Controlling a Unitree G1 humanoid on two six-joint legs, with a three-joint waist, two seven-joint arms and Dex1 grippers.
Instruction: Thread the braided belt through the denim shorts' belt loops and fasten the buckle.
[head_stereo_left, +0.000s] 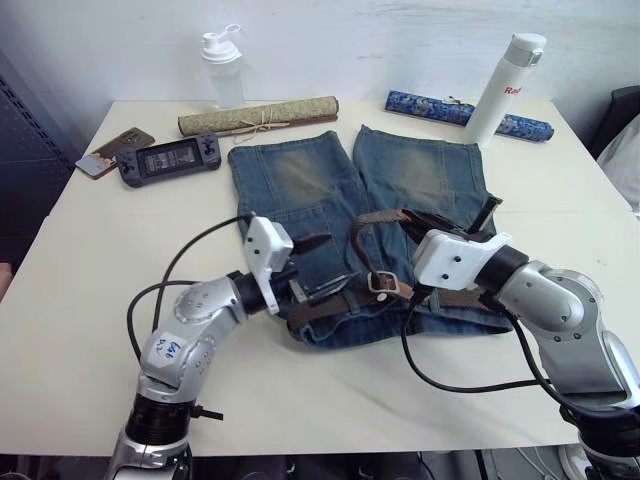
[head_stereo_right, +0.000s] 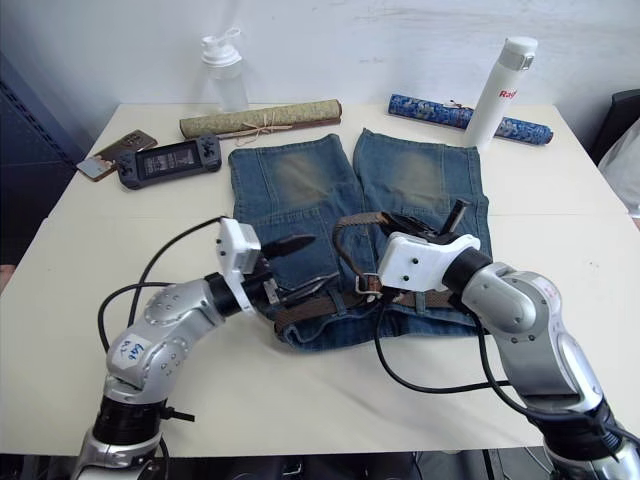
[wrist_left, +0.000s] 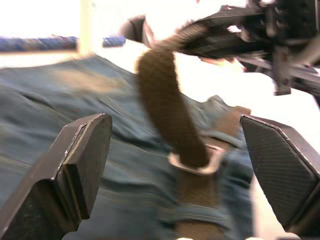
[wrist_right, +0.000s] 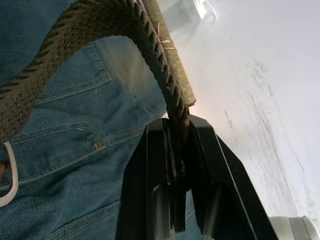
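Braided belt arches up off the denim shorts from its buckle at the waistband, pinched in the right gripper; left gripper gapes beside the buckle.

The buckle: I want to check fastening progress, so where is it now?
In the left eye view the buckle lies at the shorts' waistband, between both claws, with the braided belt looping up through it toward the right claw.
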